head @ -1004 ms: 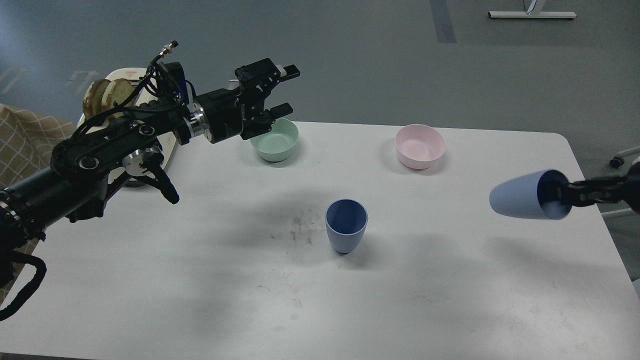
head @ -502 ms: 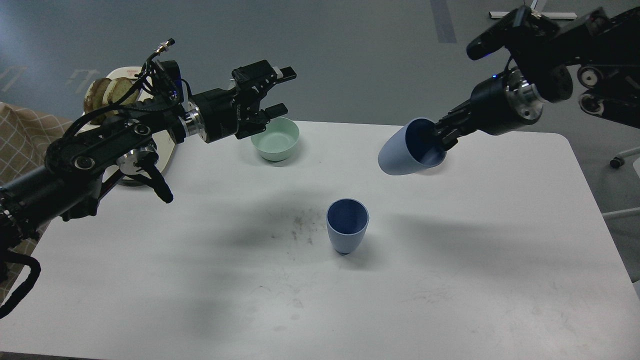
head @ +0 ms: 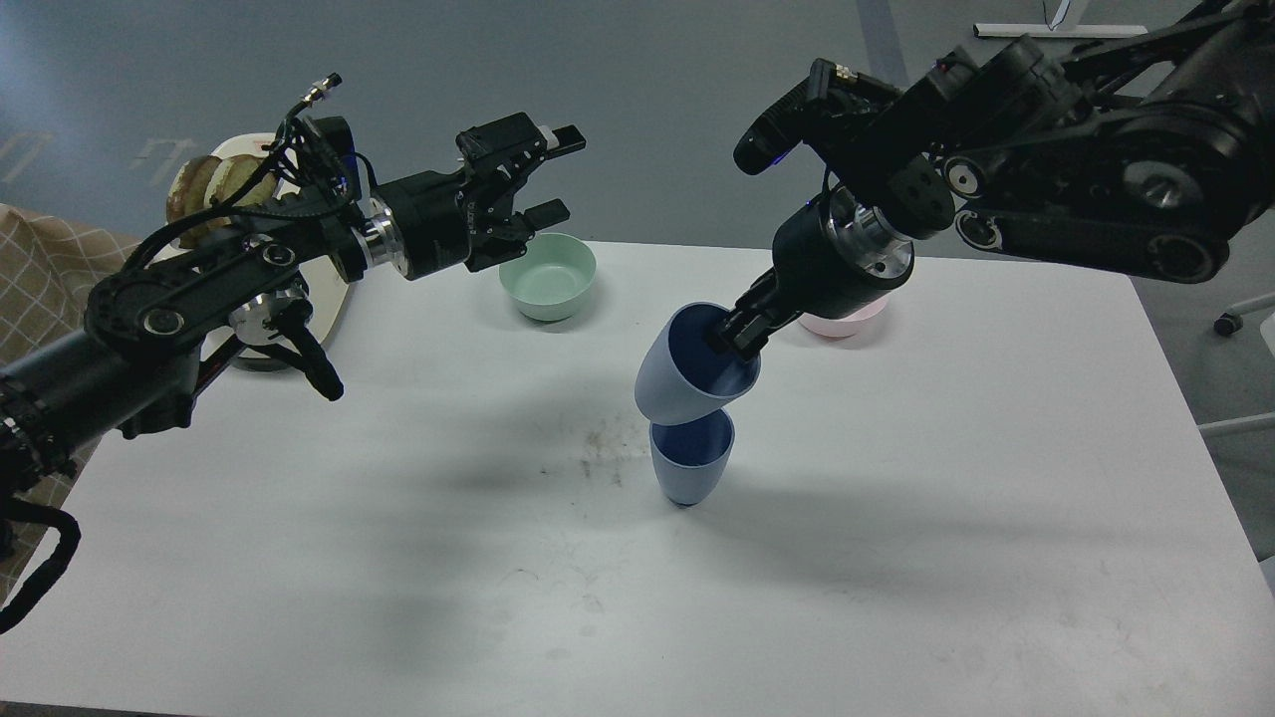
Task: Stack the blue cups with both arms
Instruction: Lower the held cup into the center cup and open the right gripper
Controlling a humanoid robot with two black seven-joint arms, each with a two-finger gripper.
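Note:
One blue cup stands upright near the middle of the white table. My right gripper is shut on the rim of the second blue cup, one finger inside it. That cup hangs tilted, base down-left, right above the standing cup's mouth and overlapping its rim in this view. My left gripper is open and empty, held in the air above the table's far left, next to the pale green bowl.
A pink bowl sits at the far side, mostly hidden behind my right wrist. A white appliance with bread slices stands at the far left edge. Scuff marks lie left of the standing cup.
My right arm has swung in from the right edge and carried its cup left, from over the table's right side to just above the standing cup. The left arm has barely moved.

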